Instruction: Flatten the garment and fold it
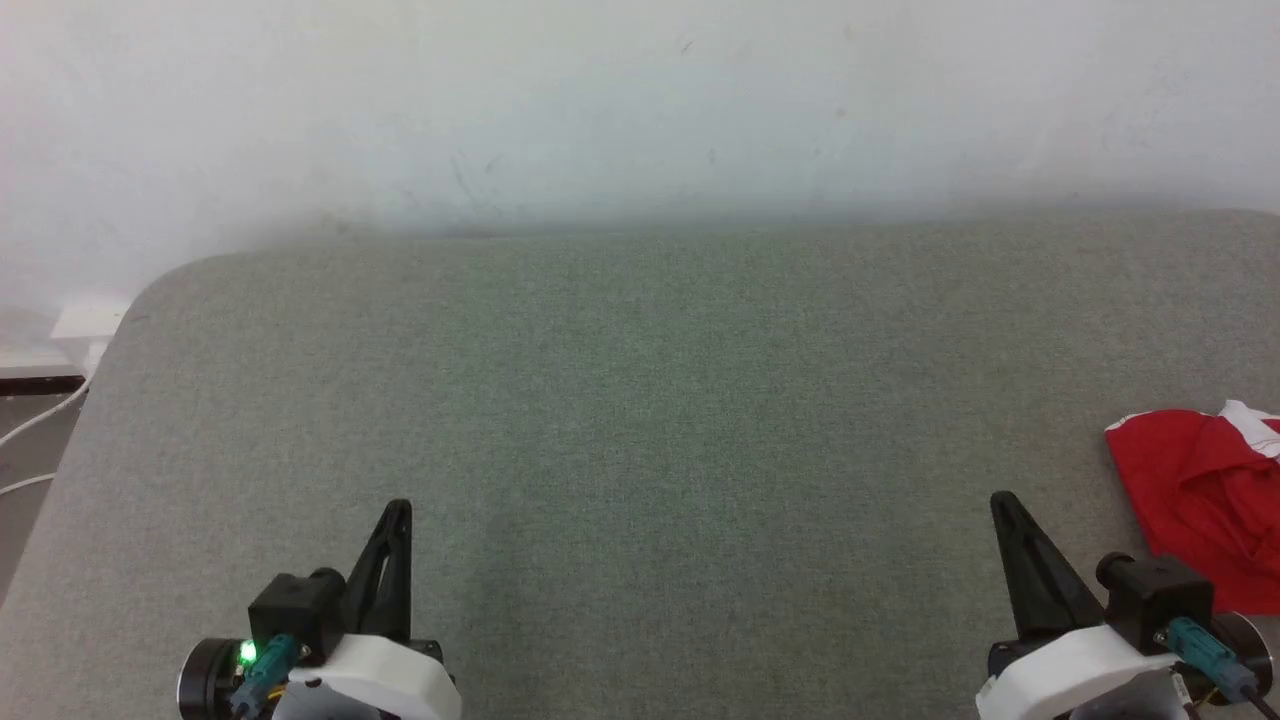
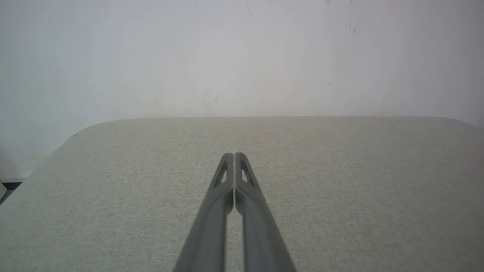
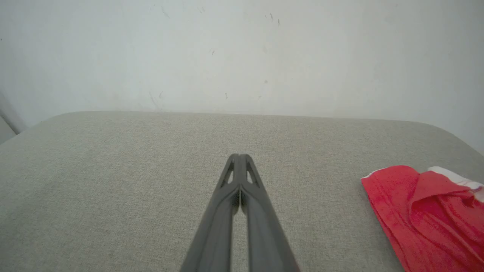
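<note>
**Inspector:** What is recorded at the far left?

**Assessor:** A thin white cable [image 1: 40,425] is seen beyond the rounded left corner of the desk [image 1: 640,380]. The desk is covered in grey-green woven fabric, matte and finely grained. It is backed by a pale, lightly scuffed wall [image 1: 640,100].

**Inspector:** And the left claw?

**Assessor:** The left claw [image 1: 398,512] is found at the lower left, above bare fabric. Its two long dark fingers are pressed together at the tips and taper to a narrow wedge. Nothing is held. Small triangular cut-outs are noted near the tips in the left wrist view. A green light [image 1: 247,653] is lit on the dark wrist block, beside a smooth white shell. The tips do not touch the desk.

**Inspector:** The middle of the desk?

**Assessor:** The weave is noted as flat and even.

**Inspector:** The right claw?

**Assessor:** The right claw [image 1: 1000,502] is found at the lower right. It is of the same slender, pointed shape and is likewise closed tight with nothing gripped.

**Inspector:** Where is the garment located?

**Assessor:** The garment [image 1: 1195,500] is laid on the desk at the far right, to the right of the right claw and apart from its fingers. It is cut off by the picture edge. Its fabric is bright red and soft, crumpled into loose folds. A white strip is exposed at its far corner. A stitched hem is seen along its left edge in the right wrist view.
</note>
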{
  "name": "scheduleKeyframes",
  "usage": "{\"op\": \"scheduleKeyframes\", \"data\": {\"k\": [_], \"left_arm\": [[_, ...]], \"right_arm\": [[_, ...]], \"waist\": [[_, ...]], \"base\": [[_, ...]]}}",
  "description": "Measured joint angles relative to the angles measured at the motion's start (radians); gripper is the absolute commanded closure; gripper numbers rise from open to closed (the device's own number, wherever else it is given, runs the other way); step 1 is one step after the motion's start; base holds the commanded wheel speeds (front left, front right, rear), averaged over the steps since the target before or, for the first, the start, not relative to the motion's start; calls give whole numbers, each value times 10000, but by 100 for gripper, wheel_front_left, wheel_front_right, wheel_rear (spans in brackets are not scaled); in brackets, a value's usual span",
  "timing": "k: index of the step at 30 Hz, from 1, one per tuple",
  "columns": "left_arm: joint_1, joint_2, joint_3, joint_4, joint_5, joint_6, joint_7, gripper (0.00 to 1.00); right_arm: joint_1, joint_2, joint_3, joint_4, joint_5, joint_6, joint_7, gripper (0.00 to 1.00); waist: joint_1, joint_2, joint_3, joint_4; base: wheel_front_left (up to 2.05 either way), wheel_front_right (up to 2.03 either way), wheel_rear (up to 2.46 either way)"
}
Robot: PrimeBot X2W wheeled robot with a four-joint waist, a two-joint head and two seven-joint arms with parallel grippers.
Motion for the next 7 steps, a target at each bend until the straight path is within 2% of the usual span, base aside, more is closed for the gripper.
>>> {"op": "scheduleKeyframes", "data": {"k": [7], "left_arm": [[-1, -31, 23, -107, 100, 40, 146, 100]], "right_arm": [[-98, 2, 0, -4, -38, 0, 73, 100]], "waist": [[0, 0, -6, -8]], "base": [[0, 0, 0]]}}
